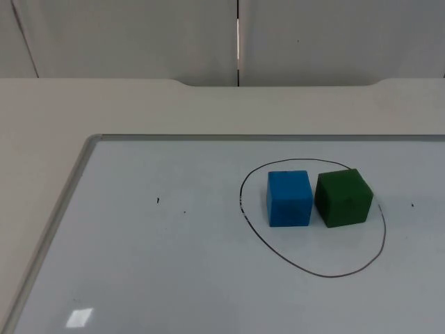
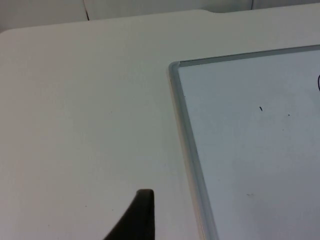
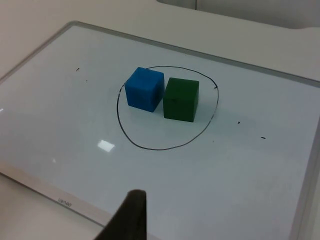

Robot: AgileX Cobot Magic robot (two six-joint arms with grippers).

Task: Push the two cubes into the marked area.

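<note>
A blue cube (image 1: 288, 198) and a green cube (image 1: 343, 198) stand side by side inside a hand-drawn black outline (image 1: 306, 268) on the whiteboard. The green one is to the right of the blue one, near the outline's right edge. The right wrist view looks across the board at the blue cube (image 3: 144, 89), the green cube (image 3: 181, 99) and the outline (image 3: 150, 147); my right gripper (image 3: 130, 215) hangs well back from them, over the board's near edge. My left gripper (image 2: 137, 222) waits over the bare table, just off the board's left edge, far from the cubes.
The whiteboard has a raised metal frame (image 1: 66, 202), whose left side (image 2: 187, 135) runs beside the left gripper. White table top surrounds the board, and the grey partition wall (image 1: 139, 35) closes the far side. A few small black specks (image 1: 158, 201) mark the board.
</note>
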